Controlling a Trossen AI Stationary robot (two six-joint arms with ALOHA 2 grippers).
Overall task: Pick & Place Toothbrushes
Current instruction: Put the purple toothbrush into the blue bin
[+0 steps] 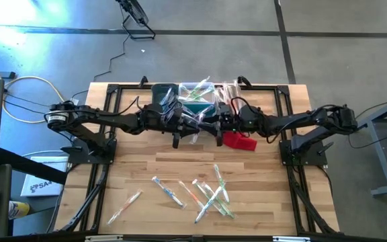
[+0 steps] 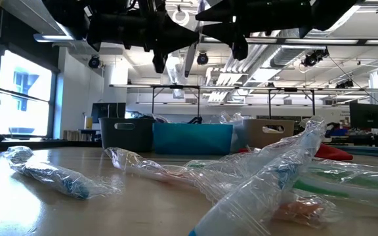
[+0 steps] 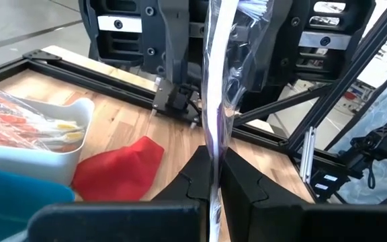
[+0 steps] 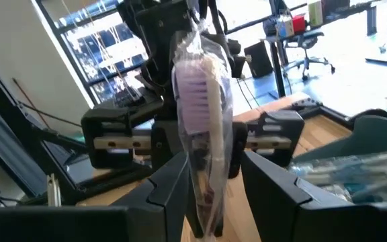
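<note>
Wooden slatted table (image 1: pixel 193 168) with black frame; both dark arms meet mid-table near the back. Grey, teal and white rectangular bins (image 2: pixel 192 137) sit behind, their contents partly hidden from the low camera. Crumpled red cloth (image 1: pixel 239 140) lies beside the right arm. Loose clear-wrapped toothbrushes (image 1: pixel 210 193) are scattered at the front, pointing every way. Left gripper (image 3: pixel 215 176) is clamped on one wrapped toothbrush (image 3: pixel 215 101), long axis upright. Right gripper (image 4: pixel 212 176) stands spread around the same one, probably not squeezing.

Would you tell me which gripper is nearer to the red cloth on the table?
Right. The right gripper hangs just beside the red cloth, on its left-arm side. The left gripper, shut on a wrapped toothbrush, is farther off, beyond the right one.
</note>
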